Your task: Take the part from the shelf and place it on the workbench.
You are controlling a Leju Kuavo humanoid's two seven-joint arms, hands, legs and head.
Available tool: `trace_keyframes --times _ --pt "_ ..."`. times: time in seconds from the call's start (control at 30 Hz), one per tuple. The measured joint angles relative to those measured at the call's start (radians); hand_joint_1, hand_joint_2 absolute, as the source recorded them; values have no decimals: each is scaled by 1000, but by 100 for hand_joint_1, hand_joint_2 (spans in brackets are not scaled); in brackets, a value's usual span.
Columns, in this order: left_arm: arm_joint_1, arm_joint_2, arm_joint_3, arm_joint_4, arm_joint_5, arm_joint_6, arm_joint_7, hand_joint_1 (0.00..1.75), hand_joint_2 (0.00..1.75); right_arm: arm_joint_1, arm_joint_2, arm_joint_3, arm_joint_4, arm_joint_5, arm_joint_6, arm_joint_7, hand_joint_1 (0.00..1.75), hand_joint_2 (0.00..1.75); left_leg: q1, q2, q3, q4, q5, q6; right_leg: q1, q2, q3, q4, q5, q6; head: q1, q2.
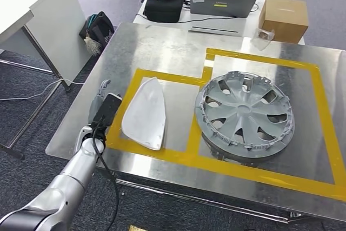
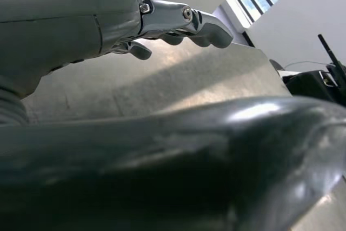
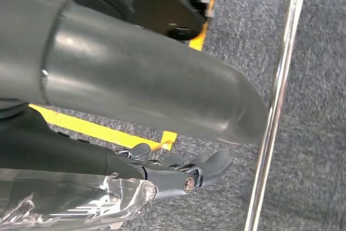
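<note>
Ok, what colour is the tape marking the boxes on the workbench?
Yellow; the tape on the steel workbench shows best in the head view.

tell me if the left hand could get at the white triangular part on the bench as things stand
Probably yes. The left hand hovers over the workbench edge, right beside the white part, holding nothing, with only yellow tape and bare metal between them. The wheel cover lies on the part's far side, out of the way.

One steel workbench (image 1: pixel 171 47), marked with two yellow-taped bays. One white curved panel part (image 1: pixel 145 114). One grey wheel cover (image 1: pixel 244 113). Behind: one open laptop (image 1: pixel 222 0), one cardboard box (image 1: pixel 284 18), two black bags (image 1: pixel 164 1), (image 1: pixel 97 28). One robot hand (image 1: pixel 101 109).
</note>
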Motion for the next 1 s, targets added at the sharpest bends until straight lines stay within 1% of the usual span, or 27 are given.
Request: trace_keyframes --times 0.03,0.07,0.1,0.13,0.17,0.2,0.23,0.27,0.3,0.33,0.37,0.4,0.43,0.5,0.53,0.57,0.6,0.63,0.7,0.73,0.77,0.83,0.87,0.9,0.93,0.97,1.0 --pt "16 -2 0 -17 10 -3 -9 0 0 1 0 0 0 -2 -1 1 0 0 2 0 -2 0 1 -3 -4 1 -22 55 -21 6 0 0" --pt "36 -3 1 -39 21 -4 -20 0 0 2 -1 0 0 -6 -3 2 0 0 6 0 -5 2 3 -7 -8 1 -29 78 -24 12 0 0" --pt "55 -4 1 -63 34 -5 -31 0 0 4 -1 -1 0 -11 -7 3 0 0 11 0 -8 5 4 -14 -14 0 -16 61 -8 20 0 0" --pt "73 -4 1 -89 47 -6 -41 0 0 4 0 -1 0 -16 -12 4 0 0 18 0 -13 11 4 -23 -21 -2 15 6 22 30 0 0" --pt "90 -3 2 -119 61 -6 -52 0 0 4 3 -2 0 -22 -17 5 0 0 24 -1 -20 23 2 -34 -26 -3 51 -62 44 42 0 0" --pt "106 -2 3 -147 74 -6 -60 0 0 3 9 -3 0 -25 -22 6 0 0 29 -1 -29 38 -1 -46 -30 0 80 -114 61 46 3 0" --pt "123 0 5 -180 87 -6 -69 0 0 2 15 -4 0 -29 -25 7 0 0 30 -2 -38 52 -2 -56 -32 4 95 -143 68 42 4 0" --pt "141 2 8 -214 98 -4 -77 0 0 1 21 -5 0 -31 -27 9 0 0 29 -2 -46 62 -1 -64 -31 9 94 -145 65 33 5 0" --pt "159 4 11 -243 108 -1 -84 0 0 2 25 -6 -1 -33 -27 10 0 0 28 -3 -50 67 3 -68 -30 15 87 -134 68 17 6 0" --pt "177 5 14 -272 117 3 -91 0 0 4 26 -8 -2 -35 -25 11 0 0 29 -3 -53 67 6 -71 -29 17 79 -126 70 4 4 0" --pt "196 8 17 -296 124 7 -96 0 0 6 28 -8 -2 -37 -22 11 0 0 31 -7 -56 71 -2 -74 -28 19 72 -121 73 -6 3 0" --pt "213 10 20 -319 130 11 -100 0 0 8 31 -9 -3 -37 -20 11 0 0 32 -15 -65 91 -25 -75 -26 21 65 -120 78 -16 2 0" --pt "228 13 23 -341 135 15 -104 0 0 8 33 -9 -5 -38 -17 12 0 0 31 -25 -82 134 -65 -74 -24 22 56 -120 85 -27 0 0" --pt "252 19 30 -376 142 19 -110 0 0 8 36 -11 -8 -39 -14 12 0 0 24 -44 -133 273 -162 -67 -18 25 34 -121 102 -42 -1 0" --pt "263 22 34 -389 145 22 -112 0 0 8 37 -12 -9 -40 -12 12 0 0 19 -48 -152 337 -197 -62 -14 26 23 -121 110 -45 -2 0" --pt "273 24 39 -399 150 26 -116 0 0 8 38 -13 -10 -41 -10 13 0 0 15 -50 -155 371 -215 -55 -9 27 11 -121 119 -47 -2 0" --pt "284 25 44 -410 157 30 -120 0 0 9 38 -15 -12 -43 -6 14 0 0 11 -51 -140 370 -216 -46 -5 29 0 -121 128 -48 -2 0" --pt "294 26 50 -422 166 34 -126 0 0 8 39 -17 -14 -45 -2 16 0 0 6 -52 -103 328 -204 -35 -1 32 -12 -122 139 -48 -2 0" --pt "313 27 65 -447 188 40 -139 0 0 8 43 -21 -18 -47 8 21 0 0 -6 -58 2 188 -177 -13 6 37 -30 -121 159 -46 -2 0" --pt "322 27 73 -460 201 44 -148 0 0 8 46 -24 -21 -48 14 23 0 0 -12 -60 41 129 -167 -10 7 38 -36 -123 169 -44 -1 0" --pt "331 28 83 -469 214 48 -157 0 0 9 48 -27 -23 -49 21 25 0 0 -17 -62 61 96 -162 -9 6 38 -38 -127 179 -39 -1 0" --pt "356 28 107 -478 240 57 -177 0 0 14 53 -32 -30 -48 36 29 0 0 -25 -60 57 81 -143 -10 0 39 -41 -142 203 -26 0 0" --pt "369 30 120 -479 250 61 -185 0 0 18 55 -35 -32 -47 41 31 0 0 -26 -57 50 78 -130 -5 -2 38 -44 -147 208 -20 -2 0" --pt "381 31 131 -479 257 64 -191 0 0 22 57 -37 -35 -46 44 32 0 0 -26 -55 40 75 -116 2 -3 34 -53 -141 193 -15 -2 0" --pt "390 31 139 -480 262 66 -195 0 0 26 59 -38 -38 -46 45 32 0 0 -24 -53 28 72 -102 9 -3 29 -65 -115 157 -13 -2 0" --pt "398 32 146 -481 264 67 -198 0 0 28 60 -40 -40 -45 46 33 0 0 -23 -51 14 71 -89 14 -2 23 -79 -66 103 -11 -2 0" --pt "405 32 151 -482 266 67 -199 0 0 28 61 -40 -42 -45 46 33 0 0 -24 -50 -1 72 -77 17 -2 18 -94 0 45 -10 -1 0"
